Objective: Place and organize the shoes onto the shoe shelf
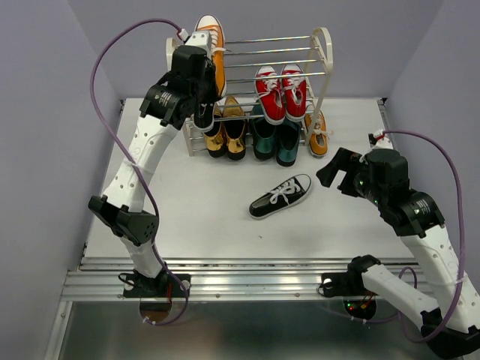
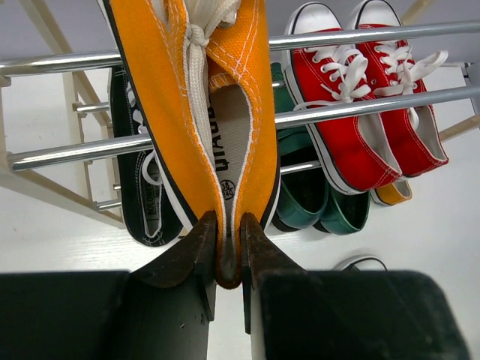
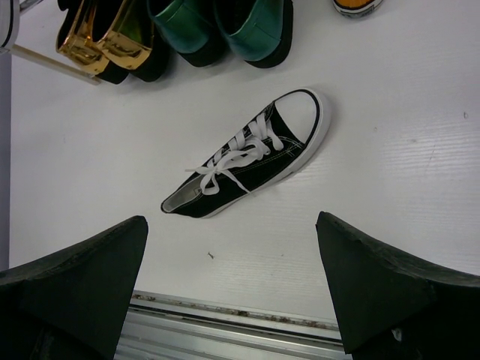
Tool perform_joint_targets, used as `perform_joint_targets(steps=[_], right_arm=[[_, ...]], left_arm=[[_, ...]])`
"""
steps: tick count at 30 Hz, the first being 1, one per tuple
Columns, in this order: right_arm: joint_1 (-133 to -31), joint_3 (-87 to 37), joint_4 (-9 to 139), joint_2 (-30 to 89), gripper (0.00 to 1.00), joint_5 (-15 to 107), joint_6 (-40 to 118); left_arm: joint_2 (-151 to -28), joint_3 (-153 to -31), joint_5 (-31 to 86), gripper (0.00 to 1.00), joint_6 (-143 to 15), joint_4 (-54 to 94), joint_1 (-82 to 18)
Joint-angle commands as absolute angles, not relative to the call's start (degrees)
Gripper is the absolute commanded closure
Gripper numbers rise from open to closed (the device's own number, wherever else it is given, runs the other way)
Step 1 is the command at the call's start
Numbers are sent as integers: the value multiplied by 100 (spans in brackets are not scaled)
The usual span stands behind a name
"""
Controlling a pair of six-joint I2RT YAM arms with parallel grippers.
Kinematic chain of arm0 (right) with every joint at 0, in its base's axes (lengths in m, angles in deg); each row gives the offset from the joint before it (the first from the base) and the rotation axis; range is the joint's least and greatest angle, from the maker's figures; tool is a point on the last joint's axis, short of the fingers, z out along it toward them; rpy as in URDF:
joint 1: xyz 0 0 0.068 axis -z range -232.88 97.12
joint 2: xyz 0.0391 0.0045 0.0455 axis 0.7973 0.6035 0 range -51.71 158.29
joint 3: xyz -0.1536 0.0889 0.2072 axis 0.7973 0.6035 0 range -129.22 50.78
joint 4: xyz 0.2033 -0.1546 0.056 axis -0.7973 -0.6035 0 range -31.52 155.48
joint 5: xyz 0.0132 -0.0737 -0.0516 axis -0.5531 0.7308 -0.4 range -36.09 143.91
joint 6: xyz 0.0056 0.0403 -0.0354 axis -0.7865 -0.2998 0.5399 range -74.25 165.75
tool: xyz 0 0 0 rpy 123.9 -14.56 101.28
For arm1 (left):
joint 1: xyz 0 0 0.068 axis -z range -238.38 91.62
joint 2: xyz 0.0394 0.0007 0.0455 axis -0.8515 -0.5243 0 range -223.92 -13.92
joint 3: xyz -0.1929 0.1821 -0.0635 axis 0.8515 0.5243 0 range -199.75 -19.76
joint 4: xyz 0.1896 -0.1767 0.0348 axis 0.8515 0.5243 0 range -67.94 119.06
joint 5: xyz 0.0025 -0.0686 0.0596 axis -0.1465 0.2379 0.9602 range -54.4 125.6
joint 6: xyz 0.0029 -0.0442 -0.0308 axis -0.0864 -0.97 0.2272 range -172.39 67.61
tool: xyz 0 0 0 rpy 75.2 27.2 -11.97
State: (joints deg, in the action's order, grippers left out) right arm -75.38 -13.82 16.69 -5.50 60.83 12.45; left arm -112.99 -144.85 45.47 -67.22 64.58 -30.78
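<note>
**Four sneakers on or at the shelf, two left on the bench**

Top view: the cream-white metal-rod shoe shelf (image 1: 322,52) stands at the back of the white bench (image 1: 187,225). A pair of red canvas sneakers (image 1: 281,94) rests on its middle tier. A black sneaker (image 1: 204,116) sits low at the shelf's left end, half hidden by the left arm (image 1: 139,161). That arm holds an orange canvas sneaker (image 1: 211,41) at the shelf's top left. A second orange sneaker (image 1: 318,139) lies by the foot of the shelf's right frame. A loose black canvas sneaker (image 1: 281,196) lies in front of the shelf. By my reckoning these last two remain to be shelved. The glossy gold pair (image 1: 225,135) and glossy green pair (image 1: 275,139) fill the bottom.

Left wrist view: the left tool (image 2: 226,251) is clamped on the heel of the held orange sneaker. Its long axis crosses the shelf's rods and its toe points to the shelf's back, like the red pair's.

Right wrist view: the right tool (image 3: 232,292) hangs wide open and empty, in front of the shelf. The loose black sneaker lies upright on its sole. Its long axis is diagonal to the shelf front, its toe angled toward the shelf's right end.
</note>
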Motion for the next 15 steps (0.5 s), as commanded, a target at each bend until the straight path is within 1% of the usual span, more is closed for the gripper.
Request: perform_joint_targets(steps=[1, 15], right_arm=[[-7520, -1619, 1644, -645, 0, 6208, 1200], [-7520, -1611, 1609, -680, 0, 6235, 1174]], left_arm=[[-11192, -14878, 4457, 100, -6628, 5642, -3139], [-11228, -14913, 4589, 100, -6760, 5651, -3157]])
